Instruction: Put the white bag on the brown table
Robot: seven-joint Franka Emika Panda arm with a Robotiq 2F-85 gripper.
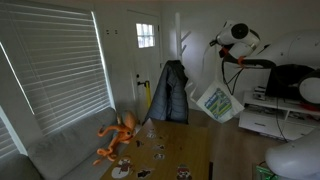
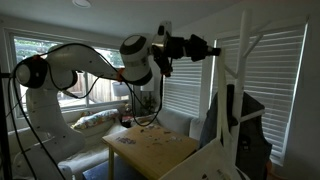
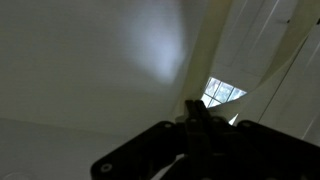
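The white bag, with green print, hangs in the air by its long strap, past the end of the brown table. My gripper is raised near the ceiling and shut on the strap. In an exterior view the gripper points at the white coat stand, the bag hangs low beside it, and the table lies beyond. In the wrist view the shut jaws pinch the white strap, which runs up and away. The bag's body is out of the wrist view.
A dark jacket hangs on a coat stand right beside the bag. An orange plush octopus sits on the grey sofa. Small items are scattered on the table. Window blinds line the wall.
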